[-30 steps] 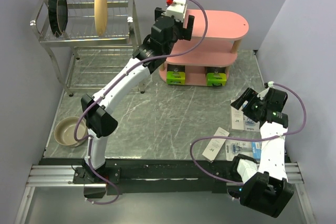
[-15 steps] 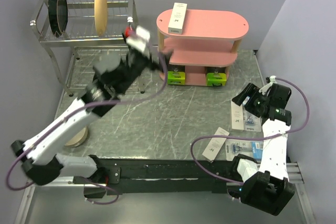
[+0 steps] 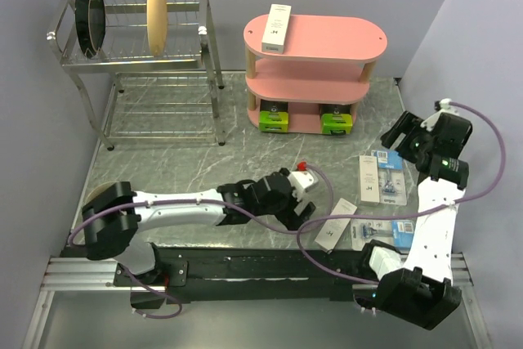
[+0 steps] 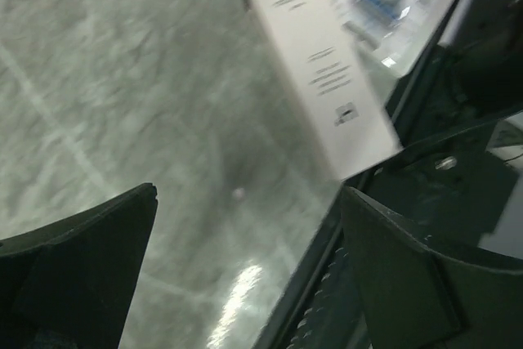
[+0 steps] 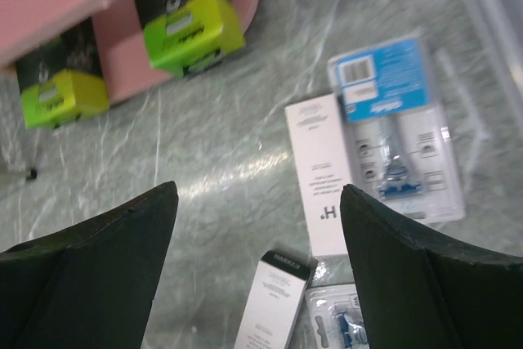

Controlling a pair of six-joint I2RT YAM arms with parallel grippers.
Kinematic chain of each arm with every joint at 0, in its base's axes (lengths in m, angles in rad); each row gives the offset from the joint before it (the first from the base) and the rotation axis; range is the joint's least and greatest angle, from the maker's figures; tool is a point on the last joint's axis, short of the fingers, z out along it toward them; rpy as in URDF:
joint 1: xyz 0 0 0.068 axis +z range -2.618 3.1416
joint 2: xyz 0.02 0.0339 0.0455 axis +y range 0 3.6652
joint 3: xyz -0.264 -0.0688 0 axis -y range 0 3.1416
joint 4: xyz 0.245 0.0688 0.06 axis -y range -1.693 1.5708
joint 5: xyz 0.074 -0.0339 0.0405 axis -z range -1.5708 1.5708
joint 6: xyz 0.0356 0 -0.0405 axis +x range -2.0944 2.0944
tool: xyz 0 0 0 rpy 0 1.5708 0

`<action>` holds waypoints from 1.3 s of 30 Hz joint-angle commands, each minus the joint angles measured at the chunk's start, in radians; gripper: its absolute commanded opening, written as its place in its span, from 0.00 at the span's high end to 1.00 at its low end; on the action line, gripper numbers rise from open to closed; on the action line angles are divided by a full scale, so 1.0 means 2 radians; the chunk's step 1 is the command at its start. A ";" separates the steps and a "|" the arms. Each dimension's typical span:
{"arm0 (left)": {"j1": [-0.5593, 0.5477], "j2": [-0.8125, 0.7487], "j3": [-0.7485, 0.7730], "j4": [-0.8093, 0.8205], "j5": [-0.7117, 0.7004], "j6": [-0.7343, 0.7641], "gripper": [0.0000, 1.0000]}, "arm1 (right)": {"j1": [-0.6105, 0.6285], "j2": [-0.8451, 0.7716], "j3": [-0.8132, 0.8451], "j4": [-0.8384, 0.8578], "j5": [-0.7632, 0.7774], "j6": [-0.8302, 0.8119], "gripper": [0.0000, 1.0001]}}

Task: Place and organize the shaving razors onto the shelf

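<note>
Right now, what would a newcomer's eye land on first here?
The pink shelf at the back, with one white box on the left end of its top board and two black-and-lime boxes on the bottom tier. The left arm lies low across the table front, the open left gripper near a slim white carton. Two blister packs lie loose at right.

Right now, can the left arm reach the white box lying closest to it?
Probably yes. The left gripper hangs open just short of the white box, with nothing lying between them or on top of it.
</note>
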 commanded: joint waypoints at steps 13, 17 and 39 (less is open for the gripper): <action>-0.084 0.169 0.156 -0.003 -0.036 -0.078 0.00 | -0.007 -0.070 0.003 -0.047 0.043 0.059 0.12; -0.097 0.215 0.189 -0.024 -0.057 -0.085 0.00 | -0.007 -0.075 0.004 -0.045 0.036 0.061 0.12; 0.060 0.334 0.322 -0.090 -0.091 -0.216 0.34 | -0.002 -0.118 -0.084 -0.070 0.004 0.057 0.18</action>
